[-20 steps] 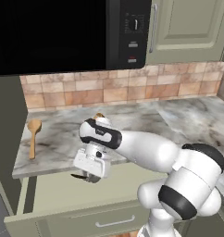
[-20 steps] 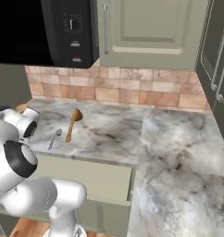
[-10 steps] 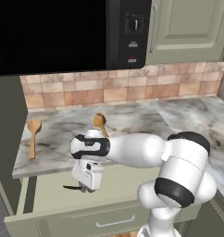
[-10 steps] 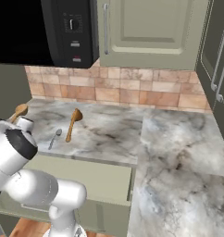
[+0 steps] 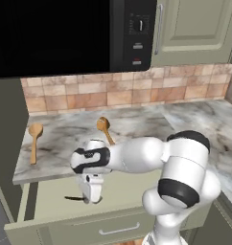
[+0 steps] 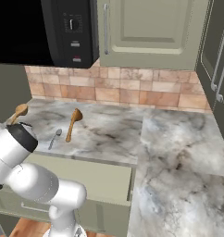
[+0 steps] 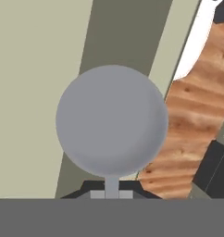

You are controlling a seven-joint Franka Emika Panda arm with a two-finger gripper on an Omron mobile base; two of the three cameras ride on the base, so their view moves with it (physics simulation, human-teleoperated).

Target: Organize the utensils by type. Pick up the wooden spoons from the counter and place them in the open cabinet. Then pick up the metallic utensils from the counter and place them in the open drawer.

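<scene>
Your claw (image 5: 91, 195) is pinched tight on the thin neck of a grey metal spoon (image 7: 112, 120), whose round bowl juts ahead of the fingertips. It hangs over the open drawer (image 5: 65, 232), below the counter's front edge. That spoon looks light, stiff and slick. With so narrow a hold it could pivot, so I'd lower it gently. On the counter (image 5: 70, 136), a second thin grey spoon (image 6: 54, 138) lies near the front edge. One wooden spoon (image 5: 105, 128) rests mid-slab and the other wooden spoon (image 5: 34, 139) lies by the left edge. Both are rigid and grippier, best taken mid-handle.
</scene>
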